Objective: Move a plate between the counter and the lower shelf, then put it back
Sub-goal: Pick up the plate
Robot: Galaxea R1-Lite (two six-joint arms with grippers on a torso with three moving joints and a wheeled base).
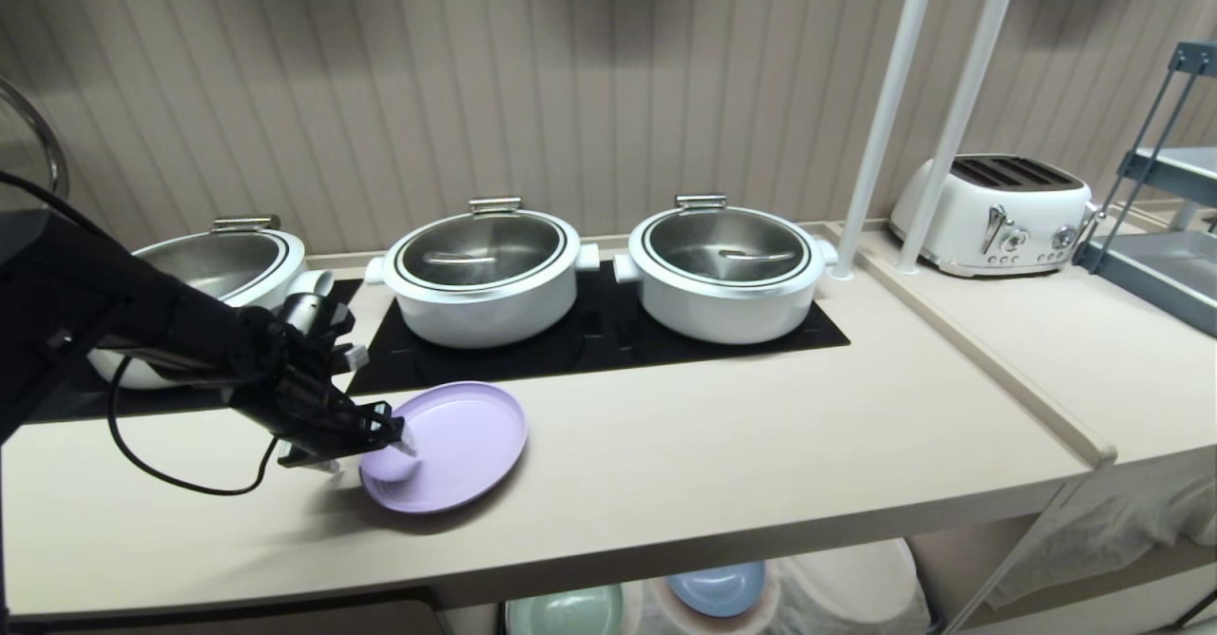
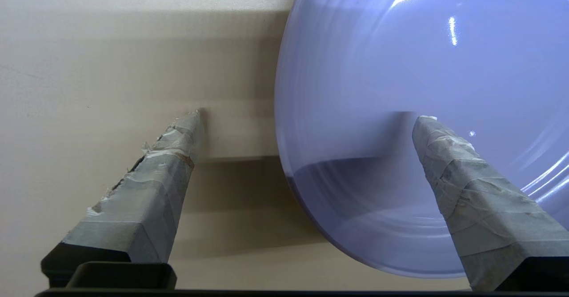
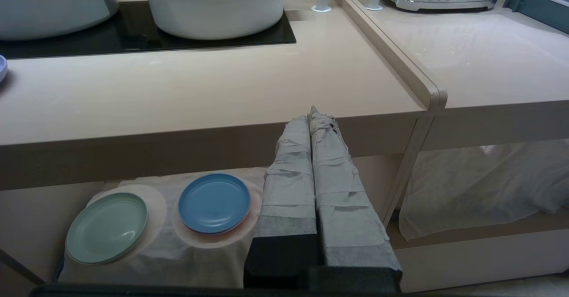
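While the long beige matte worktop (image 1: 723,445) carries three white lidded pots on black glass panels, the round lilac plastic plate (image 1: 447,445) lies flat near its front edge. The left pincer (image 1: 404,442) stands wide astride the plate's rim, one taped finger (image 2: 466,186) over the plate, the other over bare worktop. The right pincer (image 3: 313,114) hangs closed before the lower shelf (image 3: 178,252). No writing is legible anywhere.
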